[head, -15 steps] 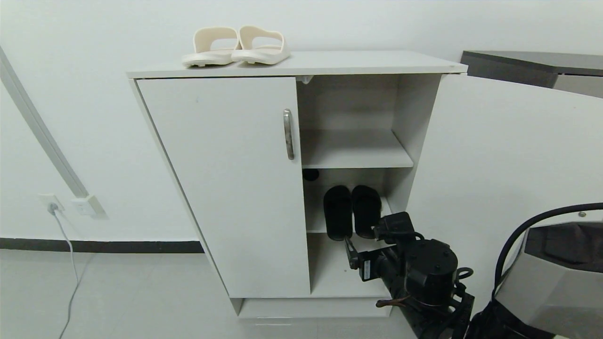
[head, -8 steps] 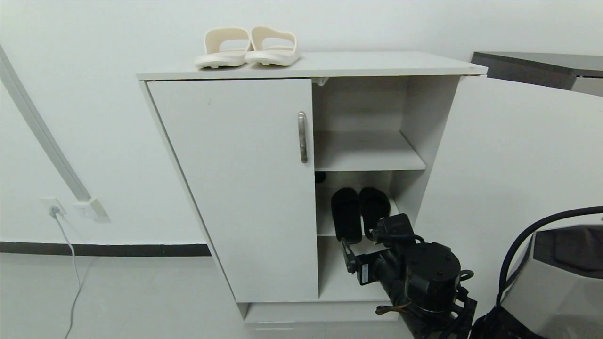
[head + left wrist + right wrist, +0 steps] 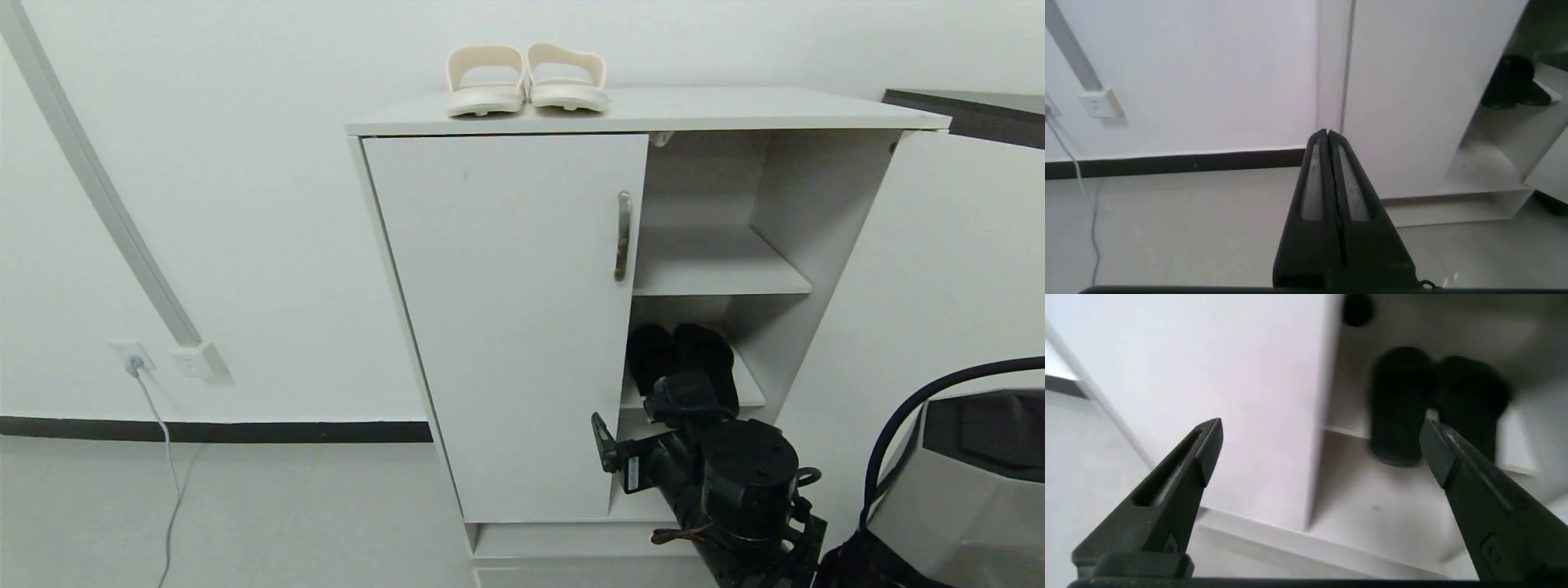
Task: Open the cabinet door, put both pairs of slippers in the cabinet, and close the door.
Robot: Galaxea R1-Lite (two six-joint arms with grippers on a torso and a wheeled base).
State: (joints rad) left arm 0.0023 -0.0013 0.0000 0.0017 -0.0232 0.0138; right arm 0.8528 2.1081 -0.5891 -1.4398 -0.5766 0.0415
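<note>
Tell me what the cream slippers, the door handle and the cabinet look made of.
Cream slippers: likely moulded foam or rubber; matte, thick, one-piece look.
Handle: probably brushed metal; dull grey sheen.
Cabinet: seemingly laminated board; smooth, flat white panels with square edges.

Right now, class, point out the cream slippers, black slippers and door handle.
cream slippers (image 3: 486, 102), head view, left slipper's sole edge
black slippers (image 3: 1401, 408), right wrist view, one slipper's top
door handle (image 3: 624, 237), head view, bar's middle

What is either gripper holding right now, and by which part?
Nothing. The left gripper is shut on air; the right gripper is open, apart from the black slippers.
</note>
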